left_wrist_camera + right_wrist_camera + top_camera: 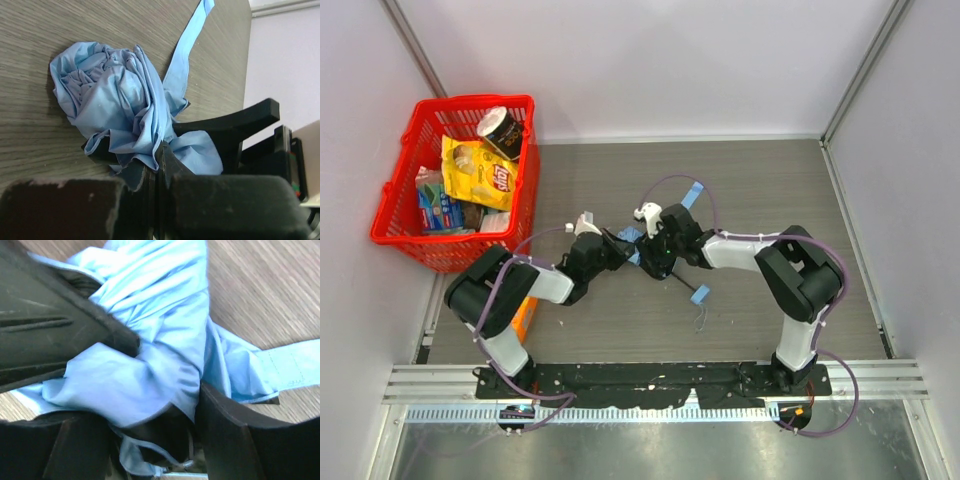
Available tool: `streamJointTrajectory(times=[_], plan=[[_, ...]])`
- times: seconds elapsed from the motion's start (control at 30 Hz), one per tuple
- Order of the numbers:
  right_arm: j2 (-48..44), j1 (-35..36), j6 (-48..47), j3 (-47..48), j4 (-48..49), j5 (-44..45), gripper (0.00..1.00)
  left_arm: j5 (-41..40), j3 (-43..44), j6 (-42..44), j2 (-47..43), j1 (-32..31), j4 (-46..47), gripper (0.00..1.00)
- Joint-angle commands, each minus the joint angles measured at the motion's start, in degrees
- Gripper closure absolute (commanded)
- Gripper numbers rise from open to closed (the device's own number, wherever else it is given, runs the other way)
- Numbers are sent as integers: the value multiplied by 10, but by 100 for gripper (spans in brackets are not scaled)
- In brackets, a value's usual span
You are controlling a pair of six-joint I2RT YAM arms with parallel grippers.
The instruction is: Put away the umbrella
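Gathering cloth at mid-table, is that the picture? Where is the umbrella (120, 100)? (Desk)

On the wood-grain table (770, 190), between the two arms and well apart from the red basket (470, 101) at the far left corner. The sky-blue canopy is crumpled into a loose ball. Its strap (187, 55) trails flat across the wood, and the thin black shaft (682, 284) pokes toward the near edge. (Field)

And the grippers? (Desk)

The left gripper (157, 167) has its fingers pressed together on a fold at the near side of the ball. The right gripper (155, 427) is partly spread, with a thick wad of fabric filling the gap and touching both fingers. (Field)

What does the step call for? (Desk)

By my reading, they are compacting the canopy so the strap can go round it. One gripper should pin the bundle firmly while the other tucks loose folds inward, always turning one way. Pulling apart would undo the ball. The strap should be left free, not trapped under a finger. (Field)
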Motion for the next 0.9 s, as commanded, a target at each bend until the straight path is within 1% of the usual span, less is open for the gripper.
streamJointTrajectory(times=[0.0, 0.03, 0.1, 0.13, 0.2, 0.3, 0.33, 0.37, 0.4, 0.47, 0.5, 0.53, 0.63, 0.73, 0.87], plan=[[17, -33, 115, -50, -17, 25, 71, 32, -33, 79, 16, -16, -146, 100], [12, -26, 115, -47, -19, 38, 61, 33, -35, 69, 25, -16, -139, 100], [18, -10, 102, -24, -51, 71, 57, 40, -49, 47, 50, -16, -99, 100], [23, -2, 101, -12, -72, 94, 55, 45, -54, 39, 64, -16, -86, 100], [39, 16, 93, 11, -93, 97, 55, 52, -56, 31, 92, -17, -70, 100], [59, 20, 96, 35, -102, 97, 56, 56, -63, 16, 127, -16, -32, 100], [61, 19, 95, 40, -106, 97, 59, 61, -67, 13, 136, -16, -20, 100], [67, 14, 98, 40, -106, 93, 65, 62, -71, 10, 144, -15, -9, 100], [70, 8, 99, 39, -103, 74, 77, 62, -75, 9, 149, -16, -1, 100], [80, -12, 98, 37, -102, 52, 92, 61, -81, 11, 152, -16, 2, 100], [81, -16, 99, 35, -102, 41, 97, 60, -82, 15, 152, -16, 0, 100], [83, -22, 99, 33, -102, 33, 99, 60, -85, 17, 152, -14, -1, 100], [70, -45, 115, 9, -70, -44, 99, 56, -90, 17, 157, -15, -1, 100], [62, -81, 127, -17, -52, -89, 99, 52, -95, 17, 166, -15, -3, 100], [65, -111, 129, -14, -64, -149, 99, 57, -107, 17, 177, -15, 9, 100]])
